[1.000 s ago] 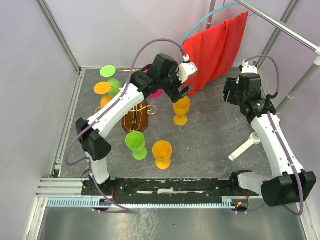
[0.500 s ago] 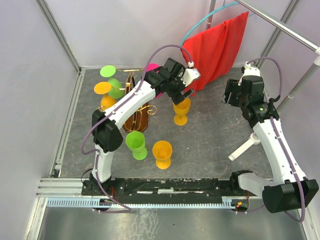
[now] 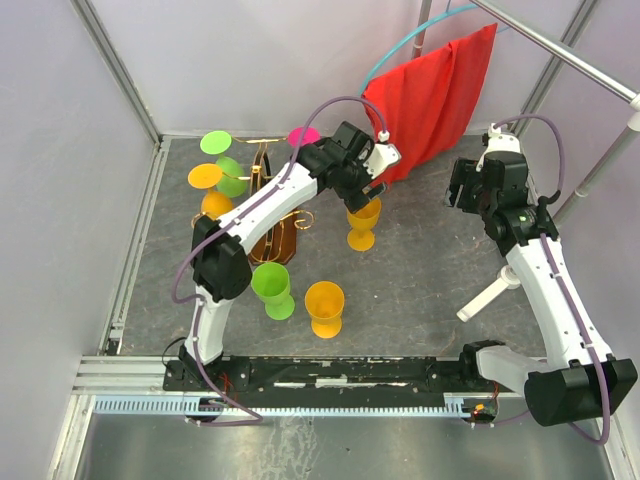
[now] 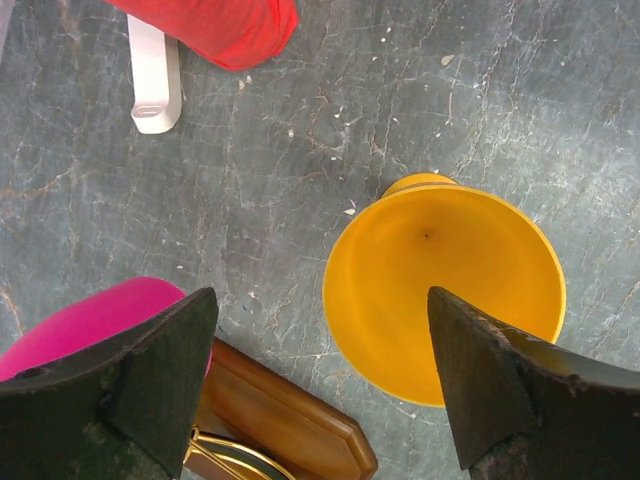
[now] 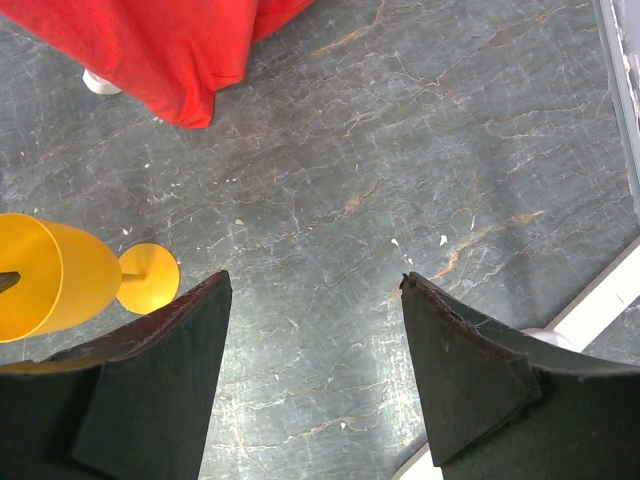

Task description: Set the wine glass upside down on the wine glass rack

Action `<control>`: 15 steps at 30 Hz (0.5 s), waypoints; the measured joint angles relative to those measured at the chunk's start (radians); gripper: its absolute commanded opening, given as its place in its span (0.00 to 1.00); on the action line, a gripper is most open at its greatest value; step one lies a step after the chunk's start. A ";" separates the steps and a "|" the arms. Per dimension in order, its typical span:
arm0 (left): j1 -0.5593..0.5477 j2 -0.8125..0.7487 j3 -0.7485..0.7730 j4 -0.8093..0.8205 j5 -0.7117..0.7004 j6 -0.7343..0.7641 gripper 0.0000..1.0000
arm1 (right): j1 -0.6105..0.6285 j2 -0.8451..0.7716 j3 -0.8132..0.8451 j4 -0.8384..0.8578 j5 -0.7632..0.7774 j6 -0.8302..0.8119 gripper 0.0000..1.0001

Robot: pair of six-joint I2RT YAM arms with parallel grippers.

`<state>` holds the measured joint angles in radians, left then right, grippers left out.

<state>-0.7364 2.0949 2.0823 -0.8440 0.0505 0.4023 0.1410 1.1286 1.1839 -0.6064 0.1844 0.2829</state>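
L gripper [image 4: 320,298] lowered, spread, wrist cam sees into yellow glass [image 4: 445,290]

Six wine glasses in all, counted from the top view. Three stand upright on the worktop [image 3: 430,260]: a green glass [image 3: 271,288], an orange glass [image 3: 325,305], a yellow glass [image 3: 363,222]. Three hang inverted at the far left (a hanging green glass [image 3: 214,142], a hanging orange glass [image 3: 205,176], a pink glass [image 3: 303,135]). One wine glass rack [image 3: 273,243]. One red cloth [image 3: 435,90]. Two arms, left arm [image 3: 262,205] and right arm [image 3: 548,275].
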 measured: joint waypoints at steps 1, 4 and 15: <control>0.000 0.002 0.000 0.000 0.000 0.000 0.82 | 0.000 0.000 -0.001 0.001 0.000 -0.001 0.76; 0.000 0.015 0.000 -0.003 0.000 0.000 0.68 | 0.000 0.000 -0.005 0.002 0.000 -0.004 0.76; 0.000 0.038 0.000 -0.037 0.010 0.002 0.17 | 0.000 0.000 -0.005 0.007 0.000 -0.018 0.76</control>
<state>-0.7364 2.1330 2.0823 -0.8814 0.0605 0.4038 0.1410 1.1286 1.1790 -0.5995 0.1848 0.2646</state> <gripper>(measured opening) 0.256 0.763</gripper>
